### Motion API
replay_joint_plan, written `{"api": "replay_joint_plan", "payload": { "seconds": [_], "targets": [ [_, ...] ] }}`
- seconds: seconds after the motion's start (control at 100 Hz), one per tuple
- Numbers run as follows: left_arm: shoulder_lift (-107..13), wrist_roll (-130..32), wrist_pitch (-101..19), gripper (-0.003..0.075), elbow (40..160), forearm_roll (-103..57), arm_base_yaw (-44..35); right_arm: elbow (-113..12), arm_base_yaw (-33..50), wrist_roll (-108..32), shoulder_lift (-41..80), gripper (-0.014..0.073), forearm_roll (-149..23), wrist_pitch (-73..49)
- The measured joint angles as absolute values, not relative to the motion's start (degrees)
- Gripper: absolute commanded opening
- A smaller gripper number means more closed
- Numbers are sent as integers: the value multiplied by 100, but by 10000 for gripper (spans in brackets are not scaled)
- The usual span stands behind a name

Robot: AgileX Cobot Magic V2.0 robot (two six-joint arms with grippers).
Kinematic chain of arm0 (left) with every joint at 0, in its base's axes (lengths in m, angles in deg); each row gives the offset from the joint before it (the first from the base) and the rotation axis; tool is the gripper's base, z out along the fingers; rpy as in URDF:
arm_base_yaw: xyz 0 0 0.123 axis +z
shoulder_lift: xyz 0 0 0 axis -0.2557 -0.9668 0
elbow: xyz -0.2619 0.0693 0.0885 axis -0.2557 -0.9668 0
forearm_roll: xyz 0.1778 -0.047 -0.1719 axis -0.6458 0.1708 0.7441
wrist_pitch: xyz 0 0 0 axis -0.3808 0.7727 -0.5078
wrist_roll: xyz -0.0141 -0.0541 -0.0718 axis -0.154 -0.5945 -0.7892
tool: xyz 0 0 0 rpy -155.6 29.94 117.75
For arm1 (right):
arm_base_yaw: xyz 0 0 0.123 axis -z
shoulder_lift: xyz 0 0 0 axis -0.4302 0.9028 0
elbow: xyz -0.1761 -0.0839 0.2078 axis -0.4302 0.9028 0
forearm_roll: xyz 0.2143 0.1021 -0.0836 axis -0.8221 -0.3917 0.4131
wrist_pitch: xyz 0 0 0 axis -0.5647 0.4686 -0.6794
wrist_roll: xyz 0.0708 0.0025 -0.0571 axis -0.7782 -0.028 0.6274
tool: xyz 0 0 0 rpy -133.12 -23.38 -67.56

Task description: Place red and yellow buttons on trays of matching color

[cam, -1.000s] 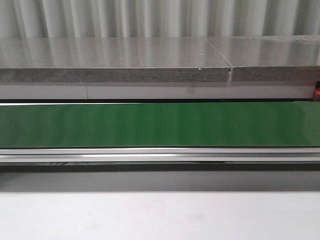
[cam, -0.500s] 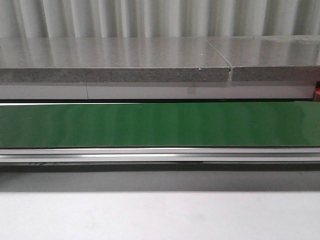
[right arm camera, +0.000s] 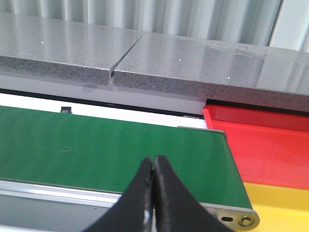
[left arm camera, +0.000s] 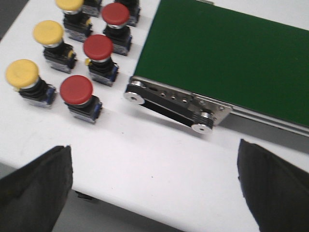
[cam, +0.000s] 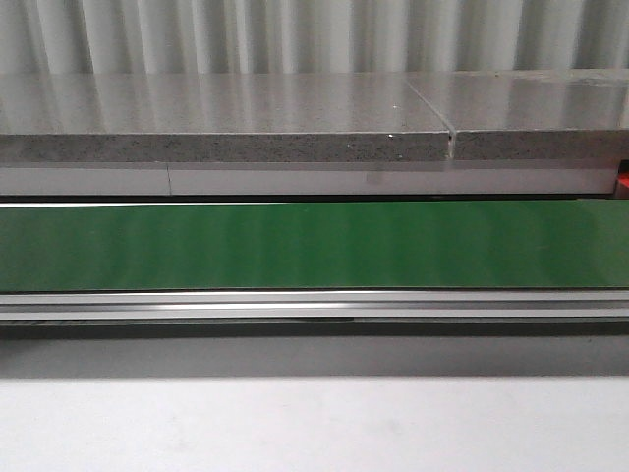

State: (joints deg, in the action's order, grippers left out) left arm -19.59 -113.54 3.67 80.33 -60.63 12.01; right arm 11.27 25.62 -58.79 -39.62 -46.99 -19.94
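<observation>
Hardly anything differs from a second ago: in the front view the green conveyor belt (cam: 314, 246) runs the full width as before, grey stone ledge (cam: 226, 147) behind it, white tabletop (cam: 314, 423) in front. The only shifts are a dark streak in the belt's metal rail, now shorter, and the ledge seam a touch further left. No arm shows in that view, then or now.

Left wrist view: left gripper (left arm camera: 154, 186) with jaws spread wide, nothing between them; only the two dark fingertips (left arm camera: 38, 186) show, over the near edge of the tabletop. Beyond them the buttons stand in two rows at the end of the belt, just past its roller bracket (left arm camera: 174, 104). Yellow buttons (left arm camera: 22, 75) form the row farther from the belt. Red buttons (left arm camera: 76, 90) form the row beside it. All upright, caps up, on black bases, close together but not touching. More buttons are cut off at the frame edge.

Right wrist view: right gripper (right arm camera: 153, 166) with jaws pressed together, holding nothing, over the belt near its other end. Past that end sit the red tray (right arm camera: 260, 140) and, touching it on the nearer side, the yellow tray (right arm camera: 285, 205). The visible parts of both hold nothing.
</observation>
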Motion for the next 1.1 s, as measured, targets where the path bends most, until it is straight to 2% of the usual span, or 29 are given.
{"api": "replay_joint_plan", "payload": {
  "seconds": [0.44, 0.85, 1.1],
  "targets": [
    [-2914, -12573, 75, 637, 7983, -7050, 1278, 1127, 2562, -5879, -3962, -68, -4699, -1994],
    [-4186, -12916, -908, 637, 7983, -6936, 2543, 1127, 2562, -5879, -3962, -68, -4699, -1994],
    [-5133, -12892, -1375, 637, 7983, -6837, 2991, 1127, 2562, -5879, -3962, -68, -4699, -1994]
  ]
}}
